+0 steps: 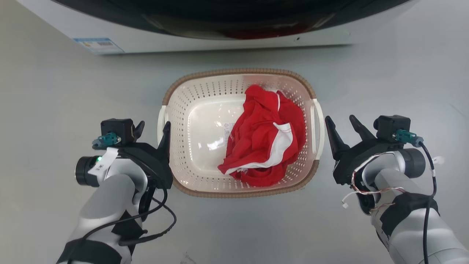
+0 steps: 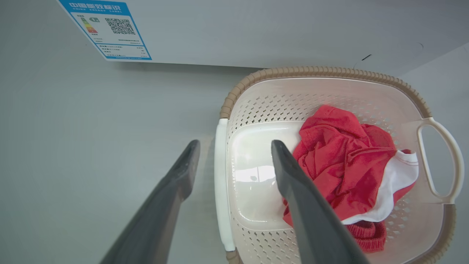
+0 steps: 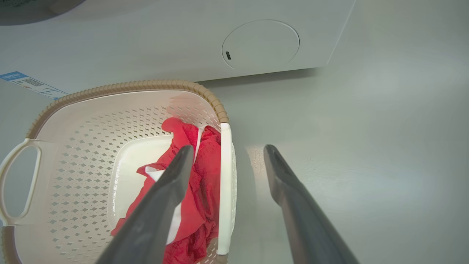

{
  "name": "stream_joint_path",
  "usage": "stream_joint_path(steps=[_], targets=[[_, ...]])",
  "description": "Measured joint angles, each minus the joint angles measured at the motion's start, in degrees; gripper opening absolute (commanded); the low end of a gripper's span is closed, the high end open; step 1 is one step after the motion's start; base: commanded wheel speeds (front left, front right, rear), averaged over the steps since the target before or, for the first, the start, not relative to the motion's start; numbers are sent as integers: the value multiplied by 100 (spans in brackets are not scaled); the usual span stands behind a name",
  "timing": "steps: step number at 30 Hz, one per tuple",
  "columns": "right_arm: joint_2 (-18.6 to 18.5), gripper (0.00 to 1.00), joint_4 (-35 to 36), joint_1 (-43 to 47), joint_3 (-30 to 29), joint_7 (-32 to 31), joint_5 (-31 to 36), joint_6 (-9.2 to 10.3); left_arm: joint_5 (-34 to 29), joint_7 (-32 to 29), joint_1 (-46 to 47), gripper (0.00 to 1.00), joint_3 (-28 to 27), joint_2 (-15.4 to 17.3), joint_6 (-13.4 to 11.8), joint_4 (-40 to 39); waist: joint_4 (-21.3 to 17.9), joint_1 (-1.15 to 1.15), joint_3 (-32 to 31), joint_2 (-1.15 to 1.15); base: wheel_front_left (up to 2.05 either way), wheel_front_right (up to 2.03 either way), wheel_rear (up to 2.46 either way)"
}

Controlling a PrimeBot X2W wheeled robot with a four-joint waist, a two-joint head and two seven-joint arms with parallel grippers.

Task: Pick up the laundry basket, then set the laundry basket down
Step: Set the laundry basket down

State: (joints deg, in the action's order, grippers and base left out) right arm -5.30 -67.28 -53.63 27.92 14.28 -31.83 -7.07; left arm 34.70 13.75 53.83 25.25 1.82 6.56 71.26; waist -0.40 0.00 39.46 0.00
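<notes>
The laundry basket (image 1: 238, 72), cream with perforated sides and a brown woven-look rim, stands on the grey floor in front of the washer. A red garment with white trim (image 1: 263, 143) lies inside it. My left gripper (image 1: 153, 128) is open at the basket's left side. In the left wrist view the white left handle (image 2: 220, 183) lies between the two fingers of that gripper (image 2: 234, 143). My right gripper (image 1: 340, 119) is open just right of the right handle (image 1: 319, 128). In the right wrist view that handle (image 3: 225, 183) sits between the fingers of the gripper (image 3: 228, 147).
The white washer front (image 1: 220, 42) spans the top of the head view, with a blue label (image 1: 97, 44) at its lower left and a dark door above. Bare grey floor (image 1: 47, 110) surrounds the basket on both sides and in front.
</notes>
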Motion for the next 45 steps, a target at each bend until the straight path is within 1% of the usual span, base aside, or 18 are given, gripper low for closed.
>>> stream_joint_path(steps=[9, 13, 14, 18, 22, 29, 31, 32, 37, 45], targets=[[-179, 100, 537, 597, -223, 1, -52, 0, -113, 55, -405, 100, 55, 96, -10, -226, -41, 0, -689, 0, 0, 0, 0], [-241, 100, 907, 943, -372, 1, -55, 0, -183, 55, -715, 100, -10, 140, -102, -613, -64, -1, -1101, 0, 0, 0, 0], [-241, 100, 907, 943, -372, 1, -55, 0, -183, 55, -715, 100, -10, 140, -102, -613, -64, -1, -1101, 0, 0, 0, 0], [-268, 100, 1216, 1262, -486, 1, -40, 1, -264, 55, -965, 100, -71, 197, -162, -964, -75, -1, -1433, 0, 0, 0, 0], [-319, 100, 1602, 1564, -633, 1, 0, 63, -336, 55, -1299, 100, -127, 276, -238, -1360, -83, -1, -1755, -1, 0, 0, 0], [-437, 100, 2329, 2147, -843, 2, 200, 260, -470, 55, -1904, 100, -253, 378, -442, -2185, -90, -1, -2255, -1, 0, 0, 0], [-487, 100, 2546, 2310, -896, 2, 264, 313, -623, 55, -2064, 100, -257, 420, -513, -2438, -88, -2, -2383, 0, 0, 0, 0], [-506, 100, 2660, 2391, -927, 2, 293, 339, -658, 56, -2145, 100, -277, 447, -517, -2573, -86, -2, -2444, 0, 0, 0, 0], [-559, 100, 3141, 2733, -1005, 2, 420, 427, -739, 56, -2582, 100, -402, 547, -712, -3214, -70, -1, -2718, -1, 0, 0, 0], [-608, 100, 3799, 3297, -1099, 2, 677, 591, -980, 56, -3395, 100, -533, 713, -917, -4261, -58, -1, -3099, 0, 0, 0, 0]])
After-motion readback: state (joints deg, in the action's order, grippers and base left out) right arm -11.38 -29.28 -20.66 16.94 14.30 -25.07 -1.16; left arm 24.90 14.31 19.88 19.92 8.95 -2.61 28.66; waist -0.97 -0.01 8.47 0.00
